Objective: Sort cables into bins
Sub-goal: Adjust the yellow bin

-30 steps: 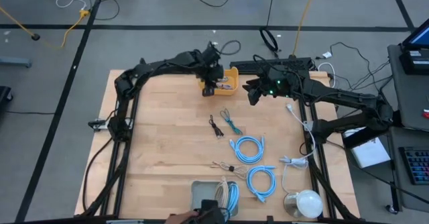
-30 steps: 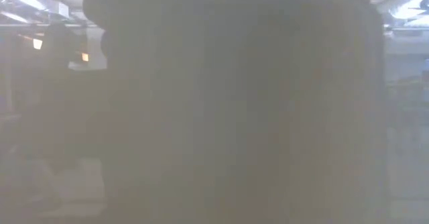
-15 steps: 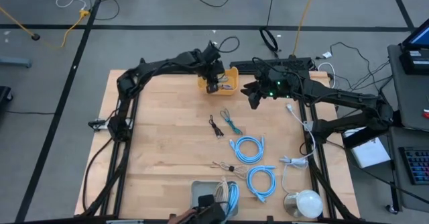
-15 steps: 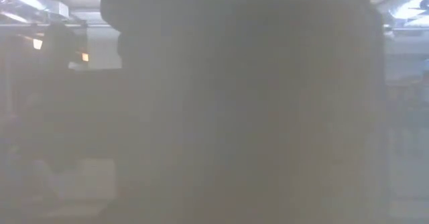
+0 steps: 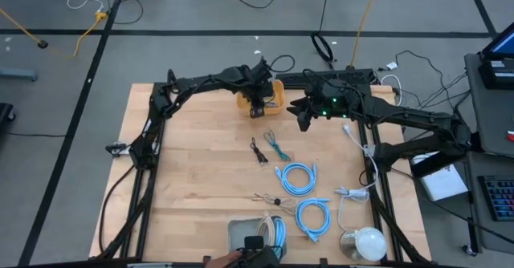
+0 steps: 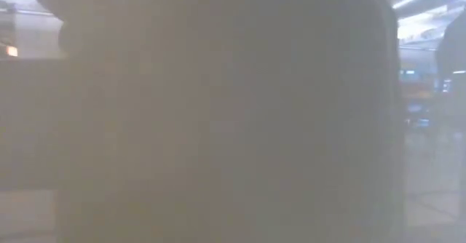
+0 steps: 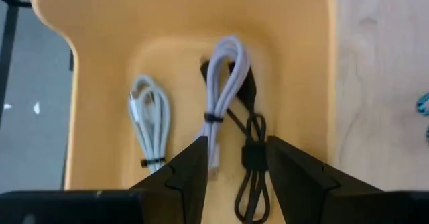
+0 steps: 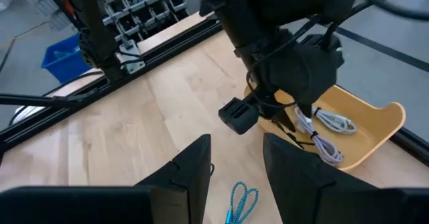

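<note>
The orange-yellow bin (image 5: 275, 91) stands at the table's far edge. My left gripper (image 5: 257, 110) points down into it, open. In the left wrist view two grey cables (image 7: 151, 120) (image 7: 224, 83) and a black cable (image 7: 253, 160) lie on the bin's floor (image 7: 295, 96), the black one between my fingers. My right gripper (image 5: 303, 119) hovers open just right of the bin, holding nothing. On the table lie a short black cable (image 5: 259, 150), a teal cable (image 5: 277, 147), a thin beige-grey cable (image 5: 271, 198) and two light-blue coils (image 5: 297, 177) (image 5: 313, 217). The grey bin (image 5: 241, 229) sits at the near edge. My left gripper comes from above with its fingers (image 7: 191, 174) on either side of the black cable's tied middle (image 7: 253, 158). That cable lies on the bin's floor. Whether the fingers touch it, I cannot tell.
A white cord with a plug (image 5: 354, 144) runs along the right side, ending near a round white dome (image 5: 365, 242) at the near right corner. The grey bin holds a beige coil and a light-blue coil (image 5: 279, 234). Something close blocks the low view. Bare wood lies left of centre.
My left gripper has sunk toward the orange-yellow bin and shifted a little toward the table's right edge, rolling slightly. Its fingers' gap looks unchanged. My right gripper has kept its place. The cables on the table have not moved.
</note>
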`<state>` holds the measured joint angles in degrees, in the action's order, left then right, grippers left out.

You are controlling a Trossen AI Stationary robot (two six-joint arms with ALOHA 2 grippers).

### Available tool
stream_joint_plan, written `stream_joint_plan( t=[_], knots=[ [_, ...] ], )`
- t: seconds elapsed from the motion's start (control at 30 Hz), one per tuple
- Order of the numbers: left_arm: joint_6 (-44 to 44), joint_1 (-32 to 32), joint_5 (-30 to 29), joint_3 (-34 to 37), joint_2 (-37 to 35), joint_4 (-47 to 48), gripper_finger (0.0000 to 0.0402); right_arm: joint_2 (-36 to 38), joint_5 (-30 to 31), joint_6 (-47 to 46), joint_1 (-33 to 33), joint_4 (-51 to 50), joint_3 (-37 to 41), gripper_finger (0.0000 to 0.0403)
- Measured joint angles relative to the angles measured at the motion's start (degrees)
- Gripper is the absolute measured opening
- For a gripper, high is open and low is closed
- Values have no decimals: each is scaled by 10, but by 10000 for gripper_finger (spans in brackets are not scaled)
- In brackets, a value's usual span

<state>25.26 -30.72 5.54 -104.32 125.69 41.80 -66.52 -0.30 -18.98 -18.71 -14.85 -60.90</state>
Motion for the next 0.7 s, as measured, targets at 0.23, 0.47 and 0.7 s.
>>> stream_joint_plan(
  t=[0.23,0.47,0.7],
  knots=[
    [1,-14,-2,-5,3,-10,156,0,1,2,4,0,0,132],
    [-16,-16,19,-5,21,6,156,0,1,0,5,0,0,132],
    [-29,-6,20,-5,22,17,151,0,1,0,6,1,-1,132]
  ],
)
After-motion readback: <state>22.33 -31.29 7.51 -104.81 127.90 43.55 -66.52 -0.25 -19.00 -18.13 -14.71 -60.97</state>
